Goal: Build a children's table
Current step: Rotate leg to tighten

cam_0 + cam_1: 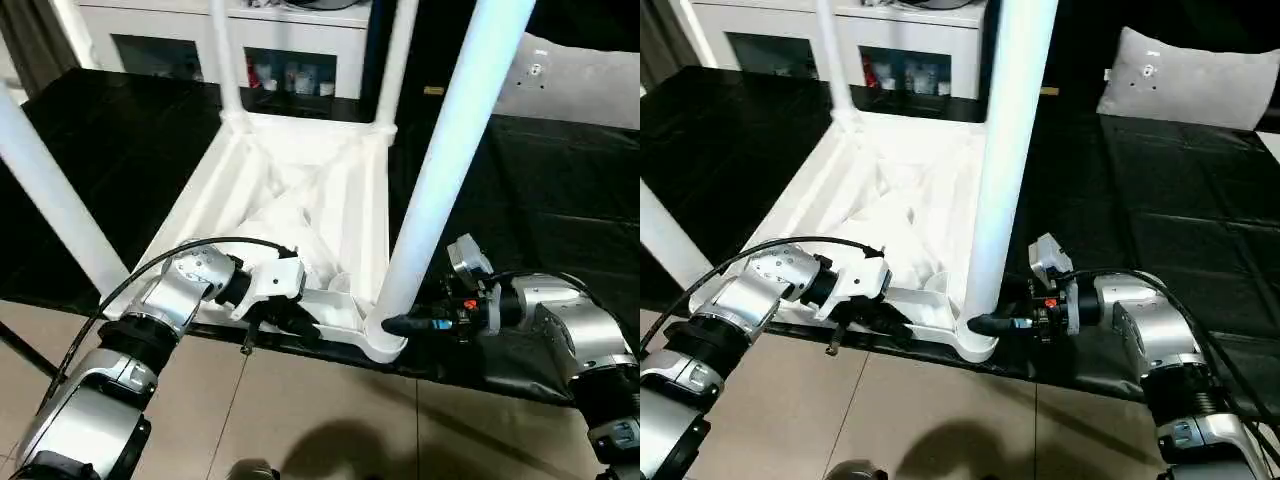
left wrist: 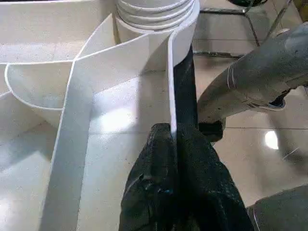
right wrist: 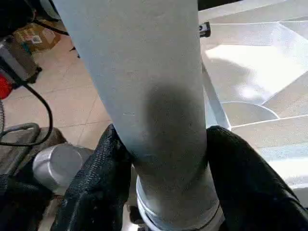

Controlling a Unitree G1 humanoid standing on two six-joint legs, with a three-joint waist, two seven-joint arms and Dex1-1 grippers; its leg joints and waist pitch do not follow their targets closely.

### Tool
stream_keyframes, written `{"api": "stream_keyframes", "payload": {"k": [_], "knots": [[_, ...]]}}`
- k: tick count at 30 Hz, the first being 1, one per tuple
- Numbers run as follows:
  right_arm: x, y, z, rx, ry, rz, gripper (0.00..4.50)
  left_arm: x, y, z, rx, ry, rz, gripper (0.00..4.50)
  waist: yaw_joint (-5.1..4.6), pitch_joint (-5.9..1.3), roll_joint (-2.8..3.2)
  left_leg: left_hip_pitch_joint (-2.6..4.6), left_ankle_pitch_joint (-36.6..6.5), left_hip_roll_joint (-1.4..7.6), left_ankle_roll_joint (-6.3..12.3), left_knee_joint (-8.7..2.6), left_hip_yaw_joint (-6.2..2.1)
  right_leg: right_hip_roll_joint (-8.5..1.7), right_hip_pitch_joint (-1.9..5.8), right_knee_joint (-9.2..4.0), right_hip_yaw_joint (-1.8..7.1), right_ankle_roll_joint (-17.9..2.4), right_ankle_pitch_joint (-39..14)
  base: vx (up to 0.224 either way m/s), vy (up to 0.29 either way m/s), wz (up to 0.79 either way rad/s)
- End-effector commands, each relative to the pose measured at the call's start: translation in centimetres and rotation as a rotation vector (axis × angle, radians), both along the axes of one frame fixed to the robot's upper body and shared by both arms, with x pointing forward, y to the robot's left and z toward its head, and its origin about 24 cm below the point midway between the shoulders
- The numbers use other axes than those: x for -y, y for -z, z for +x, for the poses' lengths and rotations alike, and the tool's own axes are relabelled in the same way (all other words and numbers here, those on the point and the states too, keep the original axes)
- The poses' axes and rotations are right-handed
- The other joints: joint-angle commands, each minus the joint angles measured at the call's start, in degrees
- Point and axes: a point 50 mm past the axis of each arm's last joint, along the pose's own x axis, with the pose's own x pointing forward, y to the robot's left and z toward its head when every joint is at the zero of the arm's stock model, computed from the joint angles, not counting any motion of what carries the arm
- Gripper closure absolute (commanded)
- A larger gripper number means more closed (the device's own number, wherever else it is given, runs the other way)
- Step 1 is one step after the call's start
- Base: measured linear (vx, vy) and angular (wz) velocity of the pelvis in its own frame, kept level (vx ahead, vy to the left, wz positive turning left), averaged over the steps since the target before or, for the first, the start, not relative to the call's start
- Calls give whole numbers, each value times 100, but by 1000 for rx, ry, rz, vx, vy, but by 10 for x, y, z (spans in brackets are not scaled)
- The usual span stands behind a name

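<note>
The children's table lies upside down on a black-covered surface, ribbed underside up, with four white legs standing in its corner sockets. My left gripper is shut on the thin front rim wall, one finger on each side. The near right leg rises from its socket at the front corner. Around the base of that leg my right gripper is closed, and its black fingers press on both sides. The near left leg and the two far legs stand untouched.
The black cover stretches to the right of the table. A white cabinet with glass doors stands behind, and a grey cushion lies at the back right. Tiled floor lies below the front edge, where the table corner overhangs.
</note>
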Motion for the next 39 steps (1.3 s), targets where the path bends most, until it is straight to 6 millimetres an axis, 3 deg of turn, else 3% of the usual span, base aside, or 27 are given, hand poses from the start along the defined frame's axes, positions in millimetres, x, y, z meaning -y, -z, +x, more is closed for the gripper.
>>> {"api": "stream_keyframes", "payload": {"k": [1, 8, 10, 13, 14, 15, 16, 20, 21, 22, 23, 25, 28, 30, 32, 34, 36, 37, 39], "knots": [[-1, -3, 0, -4, -17, 1, 239, 10, -11, 2, 23, 75, -18, 450, -36, -477, -35, 50, -593, 251, 484, -337, -48, -588, 378, -393, 388, 185, -2383, 0, 0, 0], [-12, -2, 3, -43, 76, 40, 248, 17, -13, 7, -31, -42, -94, 450, -55, -468, -19, 50, -612, 243, 425, -340, -45, -576, 378, -411, 373, 217, -2408, 0, 0, 0], [-23, 5, 23, -22, 335, -22, 248, 26, -12, 12, -55, -183, -117, 450, -82, -447, 6, 86, -724, 252, 316, -346, -53, -581, 344, -459, 347, 231, -2623, 0, 0, 0], [-31, 7, 35, -22, 505, -51, 249, 34, -13, 16, -64, -282, -148, 450, -301, -421, 2, 45, -933, 192, 143, -342, -85, -578, 410, -558, 225, 430, -2969, 0, 0, 0], [-33, 8, 38, -25, 557, -60, 249, 38, -14, 18, -54, -320, -159, 450, -394, -408, 3, 75, -1073, 161, 154, -308, -75, -571, 398, -643, 164, 564, -3161, 0, 0, 0], [-36, 8, 42, -30, 605, -63, 249, 41, -14, 20, -40, -355, -166, 450, -420, -419, 28, 104, -1117, 165, 165, -304, -72, -569, 398, -653, 151, 574, -3171, 0, 0, 0], [-40, 8, 46, -24, 655, -57, 249, 45, -14, 22, -22, -391, -168, 450, -540, -427, 24, 48, -1187, 200, 206, -311, -112, -565, 452, -659, 94, 663, -3068, 0, 0, 0], [-52, 6, 55, 1, 799, -33, 249, 57, -15, 27, 22, -502, -192, 450, -685, -425, 71, 100, -1391, 241, 278, -297, -108, -566, 449, -727, 23, 739, -3035, 0, 0, 0], [-57, 4, 57, 13, 820, -13, 197, 61, -16, 28, 40, -521, -197, 450, -702, -422, 86, 122, -1482, 301, 303, -316, -124, -579, 442, -709, 38, 721, -2961, 0, 0, 0], [-60, 3, 57, 6, 835, 13, 197, 63, -17, 29, 49, -527, -197, 450, -710, -418, 98, 142, -1535, 326, 300, -326, -126, -593, 430, -705, 51, 682, -2930, 0, 0, 0], [-63, 3, 58, -3, 843, 41, 181, 64, -17, 29, 56, -530, -195, 450, -725, -427, 71, 146, -1523, 294, 274, -323, -118, -615, 433, -687, 72, 623, -2862, 0, 0, 0], [-64, 2, 57, -4, 842, 60, 164, 64, -18, 30, 66, -530, -194, 450, -700, -444, 62, 117, -1259, 213, 294, -329, -85, -636, 444, -654, 117, 523, -2701, 0, 0, 0], [-65, 1, 54, 15, 812, 76, 137, 61, -19, 29, 79, -521, -183, 450, -630, -475, 94, 75, -872, 254, 380, -360, -99, -632, 460, -531, 198, 284, -2175, 0, 0, 0], [-64, 1, 52, 28, 802, 72, 119, 59, -19, 29, 92, -514, -176, 450, -570, -498, 70, 47, -677, 252, 404, -348, -92, -642, 457, -444, 248, 139, -1868, 0, 0, 0], [-58, 1, 49, 46, 778, 70, 95, 55, -19, 29, 104, -494, -166, 450, -530, -501, 44, 22, -604, 187, 435, -334, -69, -623, 467, -421, 261, 173, -1845, 0, 0, 0], [-38, 0, 41, 88, 710, 72, 79, 43, -16, 25, 112, -432, -146, 450, -449, -537, 59, -20, -334, 216, 582, -323, -88, -611, 472, -334, 275, 214, -1465, 0, 0, 0], [-38, 0, 41, 88, 710, 72, 66, 43, -16, 25, 112, -432, -146, 450, -421, -533, 63, -6, -315, 242, 609, -316, -92, -602, 442, -318, 280, 191, -1386, 0, 0, 0], [-27, -1, 36, 105, 656, 52, 50, 39, -16, 22, 131, -370, -137, 450, -404, -518, 65, 3, -428, 241, 568, -323, -85, -619, 439, -339, 265, 137, -1532, 0, 0, 0], [-22, -1, 34, 110, 623, 40, 44, 37, -15, 21, 135, -337, -131, 450, -369, -510, 69, 14, -530, 232, 547, -323, -72, -606, 439, -364, 262, 214, -1718, 0, 0, 0]]}}
